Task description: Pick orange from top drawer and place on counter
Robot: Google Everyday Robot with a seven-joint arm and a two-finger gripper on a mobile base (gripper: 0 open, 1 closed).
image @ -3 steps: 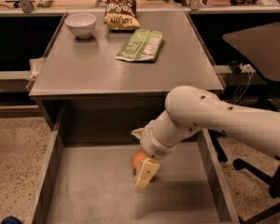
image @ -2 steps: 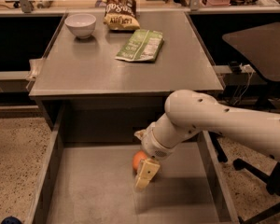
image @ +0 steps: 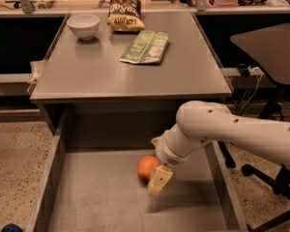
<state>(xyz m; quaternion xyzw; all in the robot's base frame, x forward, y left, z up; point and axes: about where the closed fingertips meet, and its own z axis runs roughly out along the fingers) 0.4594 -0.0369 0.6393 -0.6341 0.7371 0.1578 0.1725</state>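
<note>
The orange lies on the flat bottom of the open top drawer, near its middle. My gripper reaches down into the drawer from the right on the white arm and sits right beside the orange, on its right and front side, close to or touching it. The arm's wrist covers part of the orange. The counter is the grey desk top above and behind the drawer.
On the counter stand a white bowl, a brown chip bag and a green snack bag. A dark side table and chair legs stand to the right. The drawer's low side walls flank the arm.
My gripper has shifted slightly to the right beside the orange, so a bit more of the orange shows. The orange has stayed in place.
</note>
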